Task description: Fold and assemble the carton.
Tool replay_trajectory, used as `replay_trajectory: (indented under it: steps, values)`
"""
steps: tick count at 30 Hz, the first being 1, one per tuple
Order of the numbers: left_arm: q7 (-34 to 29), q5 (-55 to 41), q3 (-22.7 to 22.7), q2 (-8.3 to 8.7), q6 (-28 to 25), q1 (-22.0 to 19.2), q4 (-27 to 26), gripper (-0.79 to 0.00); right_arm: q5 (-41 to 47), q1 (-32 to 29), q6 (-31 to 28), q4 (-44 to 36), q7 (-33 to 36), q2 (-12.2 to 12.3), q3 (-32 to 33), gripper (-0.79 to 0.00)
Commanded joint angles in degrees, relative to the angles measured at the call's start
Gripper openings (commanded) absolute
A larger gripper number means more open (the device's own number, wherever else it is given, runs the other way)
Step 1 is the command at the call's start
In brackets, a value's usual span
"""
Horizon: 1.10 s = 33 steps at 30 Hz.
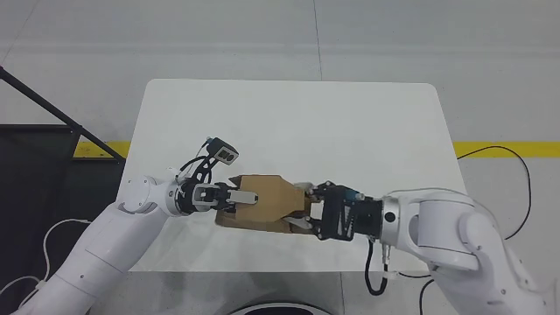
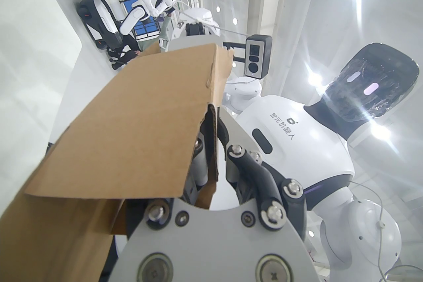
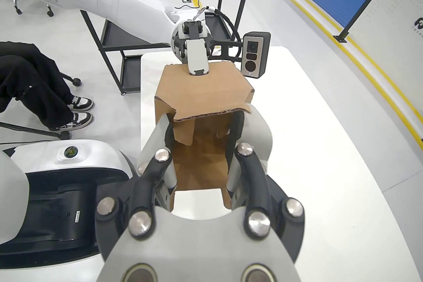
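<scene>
The right gripper point(image 3: 208, 126) is about half open and closing on the brown carton point(image 3: 201, 91). Its two fingers point(image 3: 256, 128) press from outside on the opposite side walls of the carton's open end, which faces straight back at this gripper's wrist. Between those fingers the bottom flap runs toward the palm. One side flap is bent inward just inside the nearer finger, and the top flap overhangs the opening with a ragged edge. Directly across from the right gripper, at the carton's far end, the left gripper point(image 1: 243, 198) is closed on the cardboard. One white finger point(image 3: 197, 60) lies flat on the top panel. From the left wrist, a thin flap edge stands pinched between the black finger linkages, while the large panel slopes away just beside them. The carton lies on its side, spanning the whole gap between the two grippers, over the middle of the white table point(image 1: 289, 122). Its underside is clear of the tabletop.
</scene>
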Motion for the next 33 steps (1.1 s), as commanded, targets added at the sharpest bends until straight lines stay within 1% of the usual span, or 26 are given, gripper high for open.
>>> replay_trajectory:
  steps: [1, 3, 20, 33]
  values:
    - [0.0, 0.0, 0.0, 0.0, 0.0, 0.0, 0.0, -0.785, 0.1, 0.2, 0.1, 0.0, 0.3, 0.0, -0.2, -0.431]
    - [0.0, 0.0, 0.0, 0.0, 0.0, 0.0, 0.0, -0.785, 0.0, 0.3, 0.3, 0.0, 0.5, 0.0, -0.2, -0.453]
    - [0.0, 0.0, 0.0, 0.0, 0.0, 0.0, 0.0, -0.785, 0.5, 1.0, 0.9, 0.9, 1.4, 0.1, -1.2, -0.536]
    - [0.0, 0.0, 0.0, 0.0, 0.0, 0.0, 0.0, -0.785, 0.7, 3.0, 0.8, 2.5, 1.1, -0.3, -4.0, -0.548]
